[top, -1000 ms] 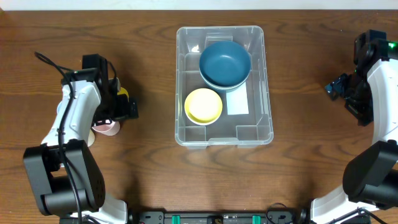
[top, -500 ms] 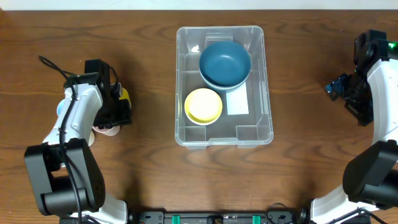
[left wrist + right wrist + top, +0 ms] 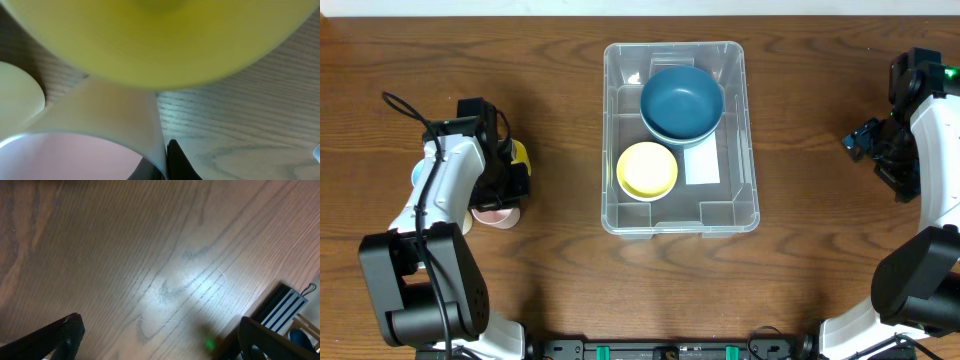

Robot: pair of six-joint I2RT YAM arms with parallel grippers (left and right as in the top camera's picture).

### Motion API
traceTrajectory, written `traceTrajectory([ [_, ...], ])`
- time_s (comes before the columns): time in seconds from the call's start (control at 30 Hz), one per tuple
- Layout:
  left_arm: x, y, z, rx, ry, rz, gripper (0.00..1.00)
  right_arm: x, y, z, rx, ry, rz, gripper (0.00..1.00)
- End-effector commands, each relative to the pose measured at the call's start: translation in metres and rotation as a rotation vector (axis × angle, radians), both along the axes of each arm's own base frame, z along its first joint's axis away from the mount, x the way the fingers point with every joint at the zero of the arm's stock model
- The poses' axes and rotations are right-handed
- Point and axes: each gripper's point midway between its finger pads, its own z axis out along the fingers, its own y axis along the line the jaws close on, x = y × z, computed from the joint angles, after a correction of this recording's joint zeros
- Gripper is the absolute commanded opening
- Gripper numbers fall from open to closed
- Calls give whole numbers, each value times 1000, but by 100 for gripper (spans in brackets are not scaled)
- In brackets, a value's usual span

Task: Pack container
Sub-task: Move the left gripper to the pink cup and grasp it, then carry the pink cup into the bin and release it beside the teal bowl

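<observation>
Clear container holds blue bowl, yellow bowl (white label beside).

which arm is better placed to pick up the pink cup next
Left. The left arm is right over the pink cup, with its jaws at the cup's wall. The right arm hangs on the far side of the container, well away from the cup.

The container sits centrally on the table; inside, the far bowl lies behind the near bowl. Cups stand well left.
</observation>
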Motion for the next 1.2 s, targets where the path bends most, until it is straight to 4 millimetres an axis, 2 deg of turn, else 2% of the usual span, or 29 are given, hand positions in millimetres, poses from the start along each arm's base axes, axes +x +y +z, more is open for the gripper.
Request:
traceTrajectory([
  [0.0,-6,1,-2,2,29,27,6,-1,-3,-1,-10,6,-17,99],
  [0.2,-12,-3,1,-17,49,54,6,-1,-3,-1,-10,6,-18,99],
  [0.4,-13,-20,23,-106,-1,60,6,-1,-3,-1,-10,6,-18,99],
  [0.57,-13,-38,72,-199,-122,55,6,-1,-3,-1,-10,6,-17,99],
  [0.77,-25,-70,146,-305,-311,11,6,-1,-3,-1,-10,6,-18,99],
  [1.0,-25,-132,238,-402,-600,-135,6,-1,-3,-1,-10,6,-18,99],
  [1.1,-17,-163,261,-440,-692,-224,6,-1,-3,-1,-10,6,-18,99],
  [1.17,-12,-186,270,-472,-739,-298,6,-1,-3,-1,-10,6,-18,99],
])
